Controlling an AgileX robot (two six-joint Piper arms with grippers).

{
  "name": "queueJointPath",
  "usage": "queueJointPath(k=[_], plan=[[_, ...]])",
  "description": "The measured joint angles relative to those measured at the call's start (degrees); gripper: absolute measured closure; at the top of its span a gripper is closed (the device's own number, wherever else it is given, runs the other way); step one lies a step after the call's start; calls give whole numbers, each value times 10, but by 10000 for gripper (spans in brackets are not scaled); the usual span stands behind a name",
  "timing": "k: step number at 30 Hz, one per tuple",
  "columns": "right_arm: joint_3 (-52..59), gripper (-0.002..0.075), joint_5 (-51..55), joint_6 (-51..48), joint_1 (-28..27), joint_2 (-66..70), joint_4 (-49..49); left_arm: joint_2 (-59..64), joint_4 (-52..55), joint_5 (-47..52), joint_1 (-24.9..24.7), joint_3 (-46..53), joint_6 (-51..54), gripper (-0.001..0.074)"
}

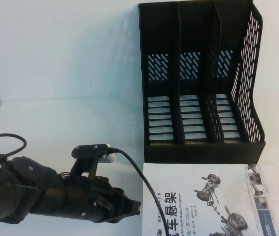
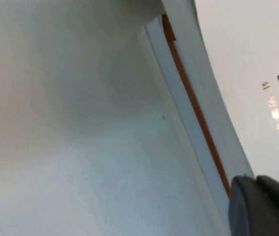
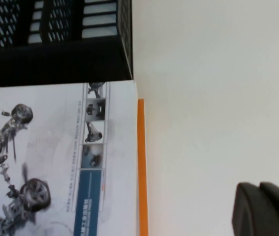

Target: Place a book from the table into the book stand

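The white book (image 1: 213, 201) with black characters and grey suspension pictures lies flat on the white table (image 1: 55, 128) at the front right, just in front of the black three-compartment book stand (image 1: 198, 73), which stands upright and empty. My left gripper (image 1: 137, 206) is low at the book's left edge, fingers together and holding nothing. The left wrist view shows that edge (image 2: 203, 98) right beside the gripper (image 2: 260, 206). My right gripper (image 3: 262, 209) is out of the high view. It hangs shut and empty over bare table, to the right of the book (image 3: 46, 162) and the stand (image 3: 55, 59).
An orange edge (image 3: 140, 167) of something lying under the white book shows along its right side, and also along its left side (image 2: 193, 103). A black cable (image 1: 129, 162) loops over the left arm. Bare tabletop stretches left of the stand.
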Motion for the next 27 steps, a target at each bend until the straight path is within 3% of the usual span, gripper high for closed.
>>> queueJointPath(k=[15, 27], plan=[[0, 728, 23, 0, 0, 0, 23, 59, 5, 4, -11, -48, 8, 738], [0, 728, 23, 0, 0, 1, 24, 59, 5, -4, -55, -72, 16, 738]])
